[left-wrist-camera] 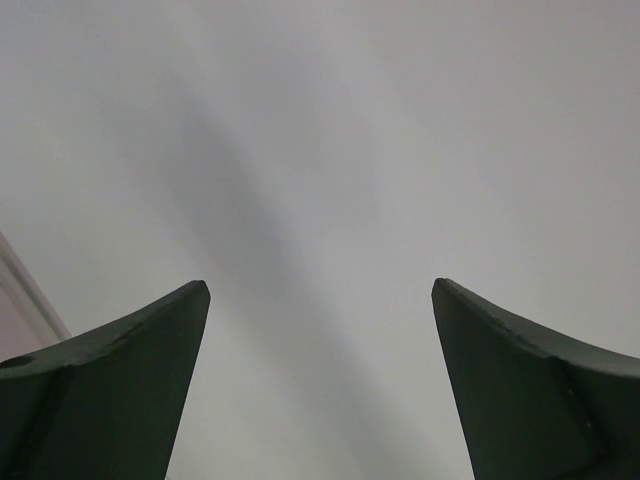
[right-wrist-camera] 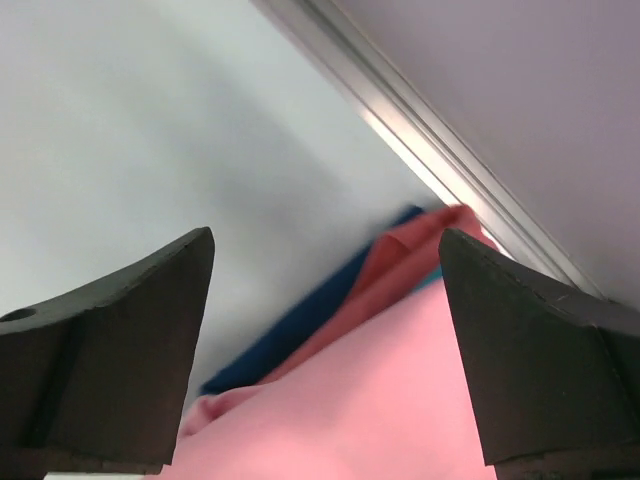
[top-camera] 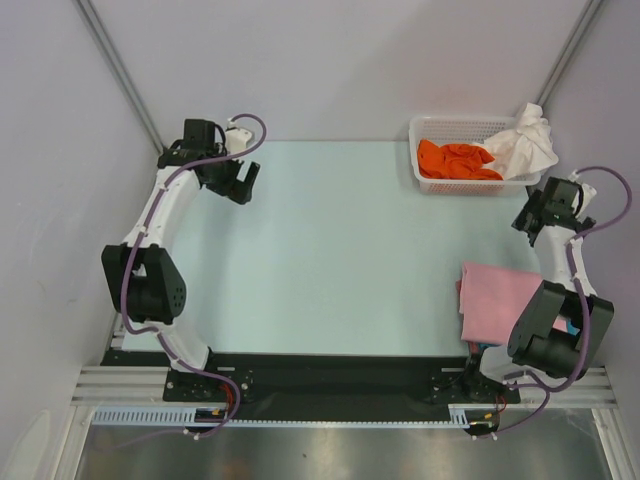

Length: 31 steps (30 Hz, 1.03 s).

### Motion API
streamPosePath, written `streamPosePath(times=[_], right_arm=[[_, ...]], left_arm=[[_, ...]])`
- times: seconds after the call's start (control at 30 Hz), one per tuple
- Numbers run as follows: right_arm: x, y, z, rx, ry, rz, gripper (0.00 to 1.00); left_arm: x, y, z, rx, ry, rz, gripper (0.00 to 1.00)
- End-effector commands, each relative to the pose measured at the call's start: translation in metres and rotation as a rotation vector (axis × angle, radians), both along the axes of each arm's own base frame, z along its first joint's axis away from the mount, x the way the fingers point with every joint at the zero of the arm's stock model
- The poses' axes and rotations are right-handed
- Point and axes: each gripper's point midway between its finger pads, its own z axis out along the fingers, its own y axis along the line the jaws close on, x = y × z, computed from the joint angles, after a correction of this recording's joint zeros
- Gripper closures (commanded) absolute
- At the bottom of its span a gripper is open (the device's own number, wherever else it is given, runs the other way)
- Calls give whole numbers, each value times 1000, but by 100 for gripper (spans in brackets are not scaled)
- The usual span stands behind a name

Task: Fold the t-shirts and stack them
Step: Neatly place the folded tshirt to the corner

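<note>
A folded light pink t-shirt (top-camera: 497,293) lies at the table's right side, partly under my right arm. A teal t-shirt (right-wrist-camera: 300,328) shows as a dark edge beneath the pink one (right-wrist-camera: 390,400). An orange t-shirt (top-camera: 455,160) lies crumpled in the white basket (top-camera: 450,120), and a white t-shirt (top-camera: 525,145) hangs over the basket's right end. My right gripper (top-camera: 530,222) hovers open just beyond the pink shirt's far edge, with nothing between its fingers (right-wrist-camera: 325,240). At the far left, my left gripper (top-camera: 240,183) is open and holds nothing; in its wrist view (left-wrist-camera: 320,285) only plain pale surface shows.
The basket stands at the table's back right corner. A metal rail (right-wrist-camera: 450,170) runs along the table's right edge, close to the stacked shirts. Pale walls enclose the table on three sides.
</note>
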Motion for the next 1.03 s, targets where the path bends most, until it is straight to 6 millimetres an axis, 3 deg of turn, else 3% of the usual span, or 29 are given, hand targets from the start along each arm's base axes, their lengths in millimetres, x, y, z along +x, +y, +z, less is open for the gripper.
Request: streamPosePath(times=[0.0,0.1,0.27,0.47,0.5,0.63,0.8,1.0], right_arm=[[39,20,62,-69,-136,153,0],[58,45,80,-47,-186,262,0],[67,67,90,-11,-215,351,0],[65,80,89,45,-257,361,0],[64,81,90,46,-264,356,0],[64,83,99,21,-331,348,0],[64,93,112,14,-413,373,0],[58,99,115,12,-462,340,0]], left_arm=[[-9,13,31,27,-76,22,0],[-17,23,30,45,-77,61,0],[-38,33,30,-9,-68,138,0],[-79,32,0,-31,15,161,0],[-90,32,-15,-28,53,163,0],[-112,33,-27,-23,30,166,0],[-125,37,-43,-6,12,175,0],[-129,36,-37,-15,-28,169,0]])
